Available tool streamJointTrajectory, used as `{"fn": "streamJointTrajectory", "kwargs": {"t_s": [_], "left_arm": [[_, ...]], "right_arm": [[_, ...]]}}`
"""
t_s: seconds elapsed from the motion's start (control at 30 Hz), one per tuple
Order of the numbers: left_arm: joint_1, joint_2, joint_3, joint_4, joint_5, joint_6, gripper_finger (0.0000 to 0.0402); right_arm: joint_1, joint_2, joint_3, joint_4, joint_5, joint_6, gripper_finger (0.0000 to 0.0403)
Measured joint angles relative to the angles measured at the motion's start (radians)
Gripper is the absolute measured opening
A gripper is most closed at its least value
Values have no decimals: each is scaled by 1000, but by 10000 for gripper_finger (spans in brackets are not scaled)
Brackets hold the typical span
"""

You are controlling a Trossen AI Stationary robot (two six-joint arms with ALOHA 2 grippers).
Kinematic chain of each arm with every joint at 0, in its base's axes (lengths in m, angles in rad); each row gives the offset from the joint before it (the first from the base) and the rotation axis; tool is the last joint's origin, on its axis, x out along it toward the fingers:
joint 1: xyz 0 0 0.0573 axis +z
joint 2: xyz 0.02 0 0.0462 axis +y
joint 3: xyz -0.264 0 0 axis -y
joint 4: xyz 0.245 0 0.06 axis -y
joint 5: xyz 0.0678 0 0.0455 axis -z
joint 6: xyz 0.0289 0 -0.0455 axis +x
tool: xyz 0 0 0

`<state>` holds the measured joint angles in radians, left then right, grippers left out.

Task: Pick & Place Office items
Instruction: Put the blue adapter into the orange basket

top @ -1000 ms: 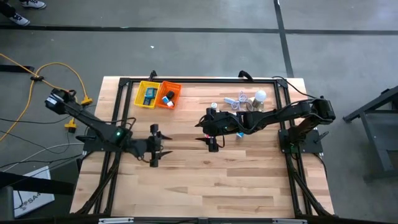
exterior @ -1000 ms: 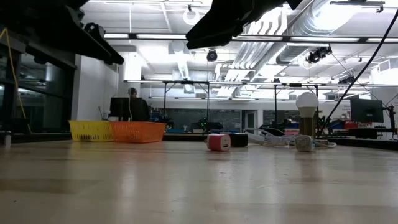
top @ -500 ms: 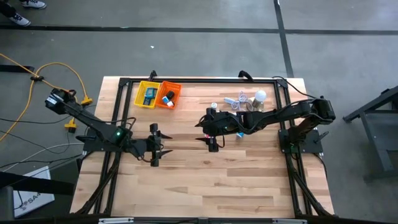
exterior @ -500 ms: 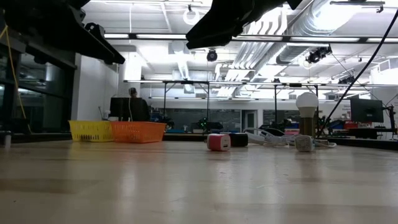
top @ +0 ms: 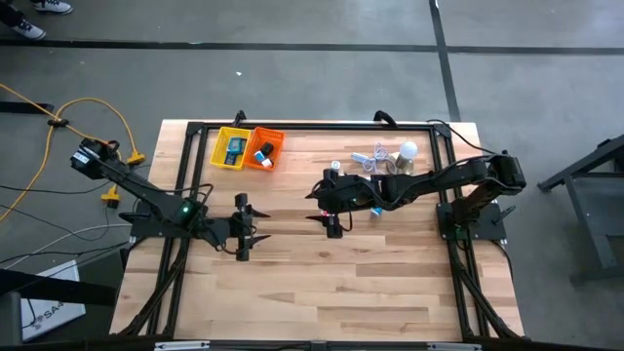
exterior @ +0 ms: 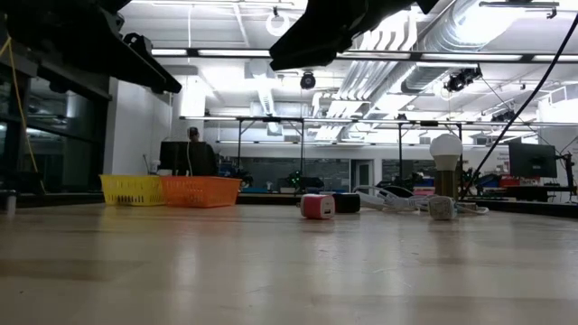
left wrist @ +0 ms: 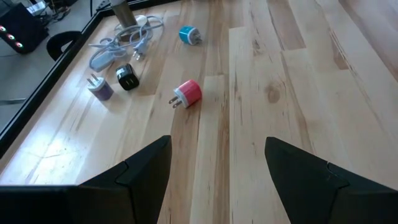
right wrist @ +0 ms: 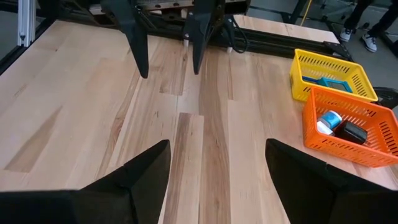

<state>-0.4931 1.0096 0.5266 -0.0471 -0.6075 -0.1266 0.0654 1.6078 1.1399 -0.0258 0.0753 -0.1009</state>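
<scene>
Both hands open; yellow basket (right wrist: 334, 75) with a blue item, orange basket (right wrist: 346, 130) with blue-white and black items.

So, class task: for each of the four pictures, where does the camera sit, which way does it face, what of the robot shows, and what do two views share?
High view: overhead, straight down; table, both arms, left hand, right hand.
Low view: table height, level across; dark arm parts overhead, yellow basket, orange basket.
Left wrist view: past its open fingers at the pink-red plug.
Right wrist view: past its open fingers toward the left hand.
Shared: the pink-red plug, low and left wrist views.
</scene>
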Motion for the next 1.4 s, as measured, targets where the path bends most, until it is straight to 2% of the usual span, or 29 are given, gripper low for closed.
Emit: {"fn": "streamJointTrajectory", "kwargs": {"t_s": [0.4, 0.63, 0.73, 0.87, 0.93, 1.07, 1.23, 1.3, 1.4], "left_arm": [[0, 0, 0, 0, 1, 0, 249], [0, 0, 0, 0, 1, 0, 249], [0, 0, 0, 0, 1, 0, 249], [0, 0, 0, 0, 1, 0, 249], [0, 0, 0, 0, 1, 0, 249], [0, 0, 0, 3, 1, 0, 249], [0, 0, 0, 3, 1, 0, 249], [0, 0, 0, 3, 1, 0, 249], [0, 0, 0, 3, 1, 0, 249]], "right_arm": [[0, 0, 0, 82, -6, 3, 251], [0, 0, 0, 38, 2, 69, 251], [0, 0, 0, -24, 83, 127, 251], [-18, -12, 0, -127, 280, 183, 251], [-35, -20, 0, -173, 299, 168, 251], [-73, -33, -1, -291, 199, 161, 251], [-138, -37, 0, -388, -15, 176, 251], [-167, -37, 0, -434, -59, 176, 251], [-207, -37, 0, -493, -70, 182, 251]]}}
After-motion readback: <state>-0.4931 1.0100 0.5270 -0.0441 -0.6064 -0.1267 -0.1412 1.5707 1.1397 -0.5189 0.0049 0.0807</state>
